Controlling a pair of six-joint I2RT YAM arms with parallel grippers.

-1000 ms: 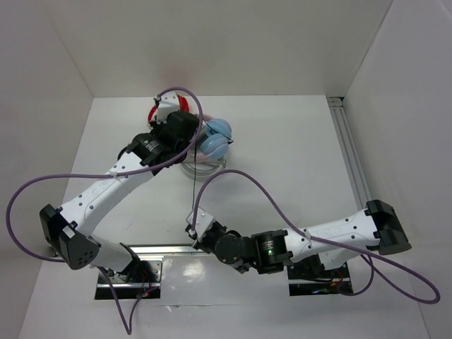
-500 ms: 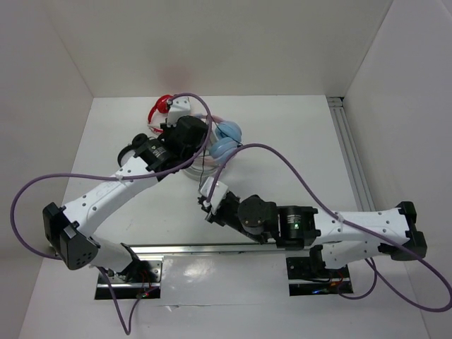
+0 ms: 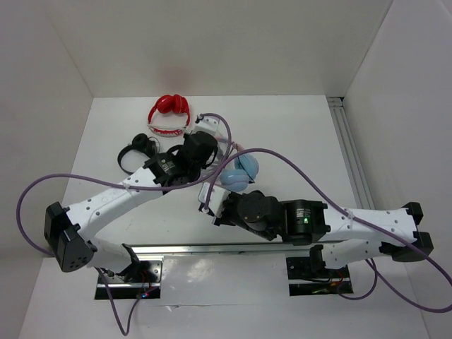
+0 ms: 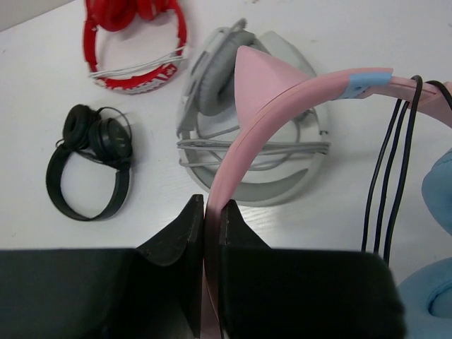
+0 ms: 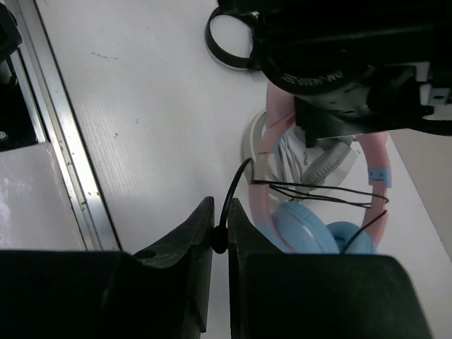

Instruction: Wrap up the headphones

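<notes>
The headphones have a pink cat-ear headband (image 4: 265,85) and light blue earcups (image 3: 240,173). My left gripper (image 4: 210,205) is shut on the headband and holds the pair above the table; in the top view it (image 3: 220,150) is just left of the earcups. The thin black cable (image 4: 395,162) crosses the headband in a few strands. My right gripper (image 5: 219,208) is shut on the cable (image 5: 236,180) just in front of the earcups (image 5: 311,229). In the top view the right gripper (image 3: 212,203) is below and left of the earcups.
A grey pair (image 4: 282,169) lies under the held headband. A red pair (image 3: 168,113) lies at the back and a small black pair (image 3: 138,150) to the left. An aluminium rail (image 5: 56,127) runs along the near edge, another rail (image 3: 349,148) along the right.
My left gripper carried the headphones right and toward the near side, uncovering the red pair. My right gripper moved up and right with the cable, close to the earcups.
</notes>
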